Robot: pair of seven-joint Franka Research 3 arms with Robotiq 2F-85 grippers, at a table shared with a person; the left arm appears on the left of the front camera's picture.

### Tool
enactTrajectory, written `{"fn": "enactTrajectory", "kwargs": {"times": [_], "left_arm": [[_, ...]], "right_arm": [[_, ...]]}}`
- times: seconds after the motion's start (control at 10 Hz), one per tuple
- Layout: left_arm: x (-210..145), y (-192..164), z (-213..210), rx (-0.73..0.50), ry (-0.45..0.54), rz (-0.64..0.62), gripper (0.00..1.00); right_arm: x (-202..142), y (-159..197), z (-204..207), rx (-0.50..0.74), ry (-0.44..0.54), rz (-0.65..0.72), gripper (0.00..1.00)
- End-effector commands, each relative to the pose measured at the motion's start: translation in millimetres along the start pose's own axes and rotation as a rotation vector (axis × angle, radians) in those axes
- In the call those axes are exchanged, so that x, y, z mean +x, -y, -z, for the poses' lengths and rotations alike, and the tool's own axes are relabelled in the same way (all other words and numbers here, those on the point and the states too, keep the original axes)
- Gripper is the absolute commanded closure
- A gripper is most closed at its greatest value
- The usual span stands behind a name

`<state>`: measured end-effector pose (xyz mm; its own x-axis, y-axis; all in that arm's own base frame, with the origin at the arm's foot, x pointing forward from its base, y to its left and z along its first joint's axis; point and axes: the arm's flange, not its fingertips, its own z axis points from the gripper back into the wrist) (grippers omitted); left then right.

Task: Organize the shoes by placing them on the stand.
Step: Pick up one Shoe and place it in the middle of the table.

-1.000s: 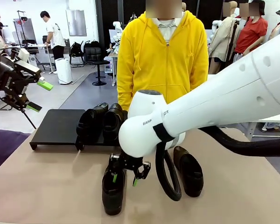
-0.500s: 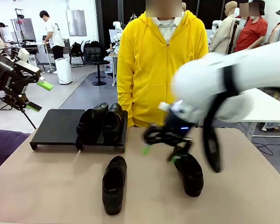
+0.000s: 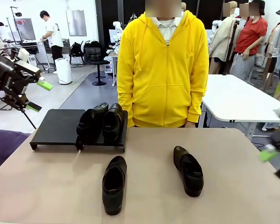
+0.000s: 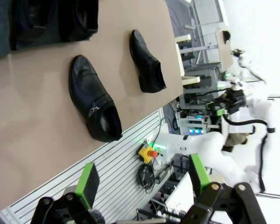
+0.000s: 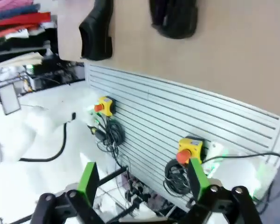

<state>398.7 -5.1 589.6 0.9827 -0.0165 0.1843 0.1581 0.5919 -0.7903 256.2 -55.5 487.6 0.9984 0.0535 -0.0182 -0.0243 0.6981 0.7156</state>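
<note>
Two black loafers (image 3: pixel 101 122) stand side by side on the right half of the low black stand (image 3: pixel 56 127). Two more lie loose on the tan table: one at front centre (image 3: pixel 114 184) (image 4: pixel 95 100) (image 5: pixel 97 30), one to its right (image 3: pixel 189 170) (image 4: pixel 147 63) (image 5: pixel 173 18). My left gripper (image 3: pixel 36 96) (image 4: pixel 143 179) hangs open and empty in the air, left of the stand. At the picture's right edge, blurred, my right gripper (image 3: pixel 276 163) (image 5: pixel 143 182) is open and empty, off the table's side.
A person in a yellow hoodie (image 3: pixel 163 70) stands at the far edge with hands down. A white table (image 3: pixel 233 98) stands behind on the right. The stand's left half is bare. Emergency-stop boxes (image 5: pixel 189 149) sit on a slatted metal deck along the table's near edge.
My right arm has swung from over the front-centre shoe across the table to its right side, open and empty. Both loose shoes lie where they were. The left arm has not moved.
</note>
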Motion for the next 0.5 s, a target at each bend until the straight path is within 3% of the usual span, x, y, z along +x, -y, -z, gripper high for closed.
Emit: {"fn": "enactTrajectory", "kwargs": {"times": [0.0, 0.1, 0.2, 0.4], "left_arm": [[-1.6, 0.6, -2.3, 0.005, -0.01, 0.003, 0.0], [-1.6, 0.6, -2.3, 0.005, -0.01, 0.003, 0.0], [-1.6, 0.6, -2.3, 0.005, -0.01, 0.003, 0.0], [-1.6, 0.6, -2.3, 0.005, -0.01, 0.003, 0.0]], "right_arm": [[0.8, 24.5, 1.7, 0.042, 0.127, 0.024, 0.0], [4.5, 26.0, 9.6, 0.055, 0.174, 0.018, 0.0], [-6.7, 21.6, -17.5, 0.031, 0.068, 0.029, 0.0], [-6.7, 21.6, -17.5, 0.031, 0.068, 0.029, 0.0]]}}
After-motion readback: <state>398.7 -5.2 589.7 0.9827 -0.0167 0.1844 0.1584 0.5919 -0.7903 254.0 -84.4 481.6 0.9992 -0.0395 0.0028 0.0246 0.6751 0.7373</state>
